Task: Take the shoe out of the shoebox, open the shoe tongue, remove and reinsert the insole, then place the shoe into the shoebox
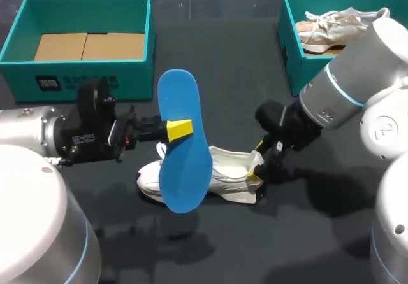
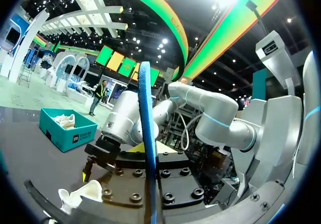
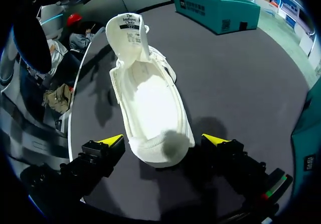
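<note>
A blue insole (image 1: pixel 185 145) hangs tilted above the table, with my left gripper (image 1: pixel 179 129) shut on its middle. In the left wrist view the insole (image 2: pixel 147 148) shows edge-on, straight ahead of that gripper. Under it a white shoe (image 1: pixel 220 177) lies on the dark table, its tongue (image 3: pixel 130 28) pulled up and its inside bare. My right gripper (image 1: pixel 258 172) stands open at the shoe's heel (image 3: pixel 160 148). Its fingertips (image 3: pixel 113 140) sit one on each side of the heel, without clamping it.
A teal shoebox (image 1: pixel 83 35) with a cardboard bottom stands at the back left. A second teal box (image 1: pixel 290 42) at the back right holds another pale shoe (image 1: pixel 331 26). My right arm (image 2: pixel 125 123) shows beyond the insole in the left wrist view.
</note>
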{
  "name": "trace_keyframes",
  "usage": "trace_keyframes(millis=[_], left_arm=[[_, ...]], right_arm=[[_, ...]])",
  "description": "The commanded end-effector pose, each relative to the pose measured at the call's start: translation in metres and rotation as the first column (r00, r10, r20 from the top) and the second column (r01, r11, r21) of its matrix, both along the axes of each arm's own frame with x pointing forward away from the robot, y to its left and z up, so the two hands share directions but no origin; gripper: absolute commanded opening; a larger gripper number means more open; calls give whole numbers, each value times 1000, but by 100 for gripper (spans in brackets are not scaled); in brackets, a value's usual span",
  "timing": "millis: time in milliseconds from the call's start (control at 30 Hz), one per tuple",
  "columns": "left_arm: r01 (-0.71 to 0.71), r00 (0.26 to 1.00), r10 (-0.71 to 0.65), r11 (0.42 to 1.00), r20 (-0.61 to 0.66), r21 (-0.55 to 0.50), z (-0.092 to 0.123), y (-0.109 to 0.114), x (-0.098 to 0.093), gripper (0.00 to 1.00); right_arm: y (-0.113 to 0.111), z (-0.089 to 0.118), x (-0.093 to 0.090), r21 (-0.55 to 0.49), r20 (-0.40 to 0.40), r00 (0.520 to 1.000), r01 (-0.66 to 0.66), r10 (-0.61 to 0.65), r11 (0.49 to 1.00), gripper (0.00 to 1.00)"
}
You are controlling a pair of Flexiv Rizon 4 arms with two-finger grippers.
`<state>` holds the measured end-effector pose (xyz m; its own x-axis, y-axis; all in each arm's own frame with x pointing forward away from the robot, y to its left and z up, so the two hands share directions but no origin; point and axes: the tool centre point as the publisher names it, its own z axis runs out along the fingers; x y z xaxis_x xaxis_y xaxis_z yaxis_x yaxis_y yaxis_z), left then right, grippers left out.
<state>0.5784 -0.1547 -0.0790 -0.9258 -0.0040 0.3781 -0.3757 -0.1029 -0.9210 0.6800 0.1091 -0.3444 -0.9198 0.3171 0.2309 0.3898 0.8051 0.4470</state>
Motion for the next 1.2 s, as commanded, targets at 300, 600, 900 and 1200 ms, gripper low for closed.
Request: trace_keyframes(millis=[300, 600, 900, 1200], left_arm=[[-3, 1000, 3, 1000, 0, -1, 0, -1, -1, 0], [-3, 1000, 3, 1000, 0, -1, 0, -1, -1, 0], [-3, 1000, 3, 1000, 0, -1, 0, -1, -1, 0], [-3, 1000, 3, 1000, 0, -1, 0, -1, -1, 0]], right_arm=[[5, 7, 0, -446, -162, 985, -130, 63, 886, 100], [5, 7, 0, -446, -162, 985, -130, 63, 886, 100], [0, 6, -4, -466, -100, 994, -89, 48, 880, 100], [1, 22, 4, -467, -17, 997, -78, 79, 881, 100]])
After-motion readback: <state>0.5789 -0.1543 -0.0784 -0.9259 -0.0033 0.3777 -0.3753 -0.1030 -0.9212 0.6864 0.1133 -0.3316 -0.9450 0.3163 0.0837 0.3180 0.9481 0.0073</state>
